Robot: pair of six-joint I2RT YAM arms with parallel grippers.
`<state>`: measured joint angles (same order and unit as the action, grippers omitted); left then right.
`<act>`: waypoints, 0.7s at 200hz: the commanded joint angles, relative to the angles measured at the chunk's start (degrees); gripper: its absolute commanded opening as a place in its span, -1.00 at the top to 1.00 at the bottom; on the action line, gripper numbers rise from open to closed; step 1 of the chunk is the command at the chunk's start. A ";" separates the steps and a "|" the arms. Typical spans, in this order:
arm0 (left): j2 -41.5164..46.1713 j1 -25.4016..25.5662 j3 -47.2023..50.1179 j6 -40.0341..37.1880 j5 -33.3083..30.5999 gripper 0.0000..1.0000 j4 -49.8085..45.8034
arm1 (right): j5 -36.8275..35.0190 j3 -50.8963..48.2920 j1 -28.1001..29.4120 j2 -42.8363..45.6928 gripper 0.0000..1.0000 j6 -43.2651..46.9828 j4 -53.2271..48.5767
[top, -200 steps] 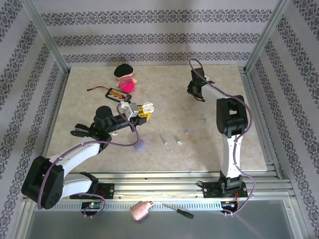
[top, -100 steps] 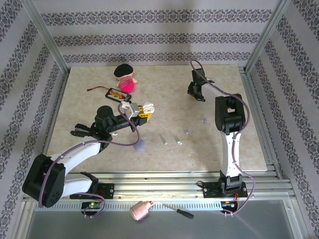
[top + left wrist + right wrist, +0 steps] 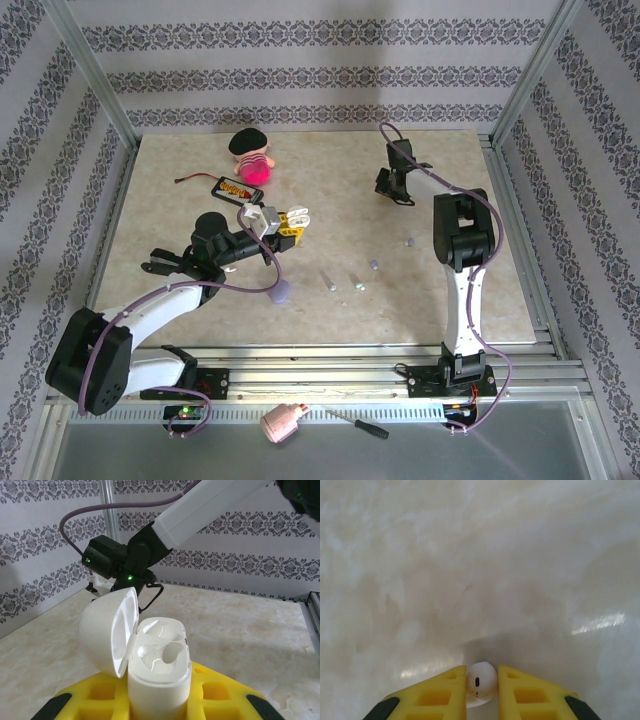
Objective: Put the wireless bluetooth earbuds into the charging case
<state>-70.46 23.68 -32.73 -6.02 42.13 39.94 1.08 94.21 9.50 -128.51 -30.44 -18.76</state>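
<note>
Right of centre on the tabletop (image 3: 330, 170), right claw (image 3: 481, 671) pinched a small white earbud (image 3: 481, 682); left claw (image 3: 160, 702) clamped an open white charging case (image 3: 160, 662).

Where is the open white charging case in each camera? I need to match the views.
Top external: charging case left of centre, held in the left arm's yellow fingers.
Left wrist: bottom centre, lid hinged open to the left.
Right wrist: looks down at the tabletop, a white earbud between its fingers.
Shared landmark: the right arm's black wrist, beyond the case in the left wrist view.
</note>
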 commanded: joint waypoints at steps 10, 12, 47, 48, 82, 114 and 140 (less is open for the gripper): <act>0.38 0.93 0.99 -1.29 -0.95 1.00 2.23 | 6.24 -6.99 3.02 6.45 0.64 8.67 -4.52; 0.40 0.91 1.09 -1.32 -1.07 1.00 2.24 | 6.51 -7.46 3.17 6.72 0.63 9.06 -4.64; 0.83 0.99 1.75 -0.84 -1.13 1.00 1.65 | 9.03 -17.62 6.14 13.60 0.63 13.39 -6.32; 0.84 1.00 1.77 -0.79 -1.11 1.00 1.73 | 9.03 -17.99 6.28 13.88 0.63 13.43 -6.21; 0.06 1.10 2.75 0.16 -0.48 1.00 3.74 | 7.13 -25.62 10.28 19.84 0.60 17.22 -8.63; -1.16 1.19 4.28 -1.51 -2.34 1.00 4.72 | 2.34 -26.70 11.93 20.56 0.56 19.86 -11.05; -1.26 1.24 4.34 -1.80 -2.84 1.00 4.53 | 1.32 -24.14 12.55 21.01 0.44 18.44 -13.16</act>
<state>-71.68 24.01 -28.71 -6.22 40.14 41.23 5.78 68.40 21.54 -108.68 -12.82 -27.68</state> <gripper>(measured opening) 0.198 0.252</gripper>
